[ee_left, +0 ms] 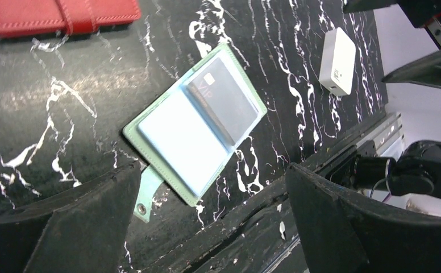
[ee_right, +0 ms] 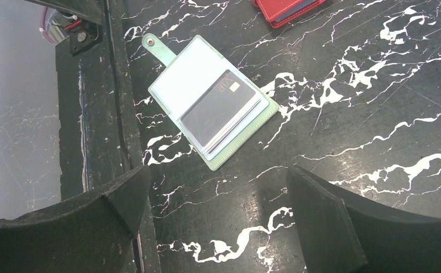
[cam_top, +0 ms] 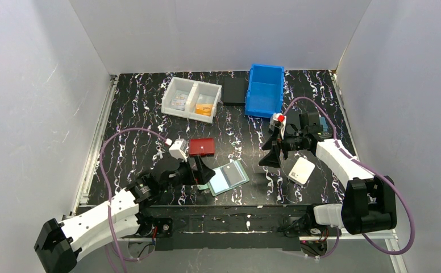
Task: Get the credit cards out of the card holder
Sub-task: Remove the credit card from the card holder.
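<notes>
The sage-green card holder [cam_top: 238, 183] lies open and flat on the black marbled table near the front edge, its snap tab [ee_left: 145, 196] pointing to the left. A light blue card [ee_left: 175, 145] covers one half and a black card [ee_left: 224, 99] sits in the pocket of the other. Both cards show in the right wrist view too: the light blue card [ee_right: 181, 74] and the black card [ee_right: 218, 108]. My left gripper [cam_top: 201, 172] is open and empty, just left of the holder and above it [ee_left: 212, 176]. My right gripper [cam_top: 269, 152] is open and empty, to the holder's right [ee_right: 218, 173].
A red wallet [cam_top: 202, 147] lies just behind the holder. A white box [cam_top: 302, 169] lies at the right. At the back stand a white divided tray [cam_top: 191, 99] with small items, a black square pad [cam_top: 234, 91] and a blue bin [cam_top: 265, 90].
</notes>
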Robot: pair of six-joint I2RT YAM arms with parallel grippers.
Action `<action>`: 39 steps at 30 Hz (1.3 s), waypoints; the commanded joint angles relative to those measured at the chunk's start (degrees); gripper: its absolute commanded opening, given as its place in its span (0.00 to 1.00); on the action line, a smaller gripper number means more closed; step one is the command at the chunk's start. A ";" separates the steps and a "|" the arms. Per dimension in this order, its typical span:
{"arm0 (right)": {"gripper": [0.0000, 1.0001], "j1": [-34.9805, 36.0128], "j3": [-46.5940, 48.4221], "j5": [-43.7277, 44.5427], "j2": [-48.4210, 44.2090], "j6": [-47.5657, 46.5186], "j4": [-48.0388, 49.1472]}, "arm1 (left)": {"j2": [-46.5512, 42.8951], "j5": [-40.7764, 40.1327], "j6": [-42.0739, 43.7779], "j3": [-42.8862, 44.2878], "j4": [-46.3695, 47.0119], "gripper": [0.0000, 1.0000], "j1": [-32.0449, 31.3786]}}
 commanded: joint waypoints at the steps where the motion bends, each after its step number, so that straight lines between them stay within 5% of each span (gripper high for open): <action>1: 0.98 -0.40 1.41 0.37 -0.30 -1.54 -0.38 | -5.60 -4.21 -7.31 -4.93 5.83 0.98 -0.16; 6: 0.98 -0.40 0.34 0.49 -0.34 0.91 2.15 | -5.98 -2.64 -9.04 -3.81 1.58 0.98 -0.21; 14: 0.88 3.01 -3.54 0.25 2.68 24.20 18.29 | 12.36 5.28 -9.01 6.31 2.64 0.92 -2.50; 18: 0.72 8.54 -5.04 1.86 5.09 34.71 26.63 | 17.01 4.22 -11.42 8.73 4.23 0.84 -4.16; 25: 0.44 13.96 -3.39 7.31 12.18 40.73 27.36 | 23.83 3.09 -18.30 6.22 14.12 0.64 -4.48; 39: 0.47 17.25 -3.85 11.93 17.06 45.43 28.58 | 32.71 1.93 -20.28 4.93 17.07 0.56 -4.74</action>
